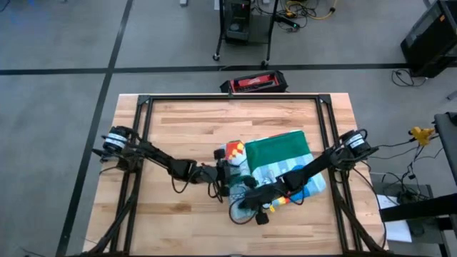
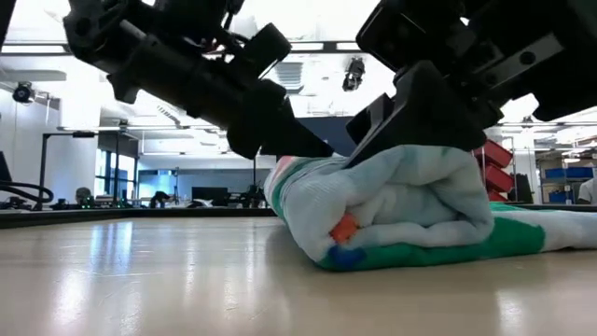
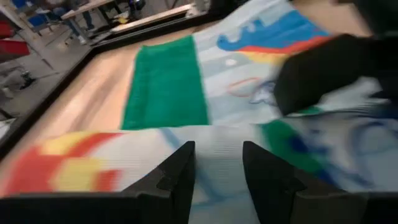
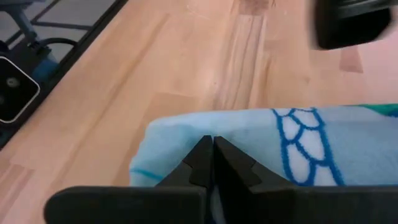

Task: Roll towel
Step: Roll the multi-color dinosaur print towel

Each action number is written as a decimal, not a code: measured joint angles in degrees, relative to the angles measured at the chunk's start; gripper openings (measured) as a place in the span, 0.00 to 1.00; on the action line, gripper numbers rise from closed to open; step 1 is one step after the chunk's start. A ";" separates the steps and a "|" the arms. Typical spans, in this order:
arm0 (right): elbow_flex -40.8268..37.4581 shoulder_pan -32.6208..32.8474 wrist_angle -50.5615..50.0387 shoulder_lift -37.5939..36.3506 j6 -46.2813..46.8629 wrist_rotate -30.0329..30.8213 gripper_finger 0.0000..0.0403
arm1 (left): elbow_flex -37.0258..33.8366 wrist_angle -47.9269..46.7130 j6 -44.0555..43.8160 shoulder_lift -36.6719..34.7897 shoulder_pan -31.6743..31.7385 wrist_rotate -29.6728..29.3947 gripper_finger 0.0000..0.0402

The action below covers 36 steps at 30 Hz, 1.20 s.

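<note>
The towel [image 1: 280, 151] lies right of the table's middle, its green back up on the flat right part. Its left part is rolled into a thick roll [image 2: 401, 205] that rests on the wood, showing a striped face with red, green and blue print. My left gripper [image 3: 214, 168] comes from the table's left onto the roll's left side [image 1: 230, 175], its fingers apart with cloth between them. My right gripper [image 4: 212, 149], shut with its fingers together, comes from the right onto the roll's near side [image 1: 255, 198]. My left gripper has a bulge of the roll's striped cloth [image 3: 216, 149] between its two fingers, at the roll's left side. The fingers slant down from the table's left. The roll rests on the table. My right gripper lays its shut fingertips [image 4: 203, 155] on the roll's pale blue outer layer [image 4: 180, 134], slanting down from the right. Whether any cloth sits between them, I cannot tell.
A red and black case [image 1: 253, 83] sits at the table's far edge. Black frame rails [image 1: 143, 143] run along the table's sides and back. Bare wood [image 1: 178, 221] spreads at the near left.
</note>
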 joint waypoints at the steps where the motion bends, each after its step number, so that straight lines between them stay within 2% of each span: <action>1: 0.00 0.00 -0.22 -0.01 0.22 0.02 0.01 | -0.01 0.12 0.18 -0.03 1.01 0.09 0.30; 9: -0.09 0.20 -0.59 -0.71 -0.04 -0.02 0.00 | -0.46 -0.26 -0.65 0.34 9.81 5.06 0.30; 15: -0.13 0.38 -0.86 -1.39 0.11 -0.74 0.00 | -2.11 -0.90 -3.77 0.81 13.58 7.81 0.30; 21: -0.24 0.61 -4.06 -6.60 -3.13 -2.40 0.00 | -3.80 -0.98 -5.91 1.48 14.25 6.97 0.30; 27: -0.22 0.59 -13.25 -11.01 -4.69 -1.87 0.00 | -5.36 -0.94 -6.52 1.46 14.31 5.28 0.30; 32: -0.22 0.79 -13.91 -11.30 -4.64 -1.50 0.00 | -6.02 0.97 -5.42 1.45 14.25 5.18 0.30; 36: -0.22 0.40 -17.86 -15.44 -7.35 -1.26 0.00 | -5.95 0.71 -3.74 0.36 13.92 5.36 0.30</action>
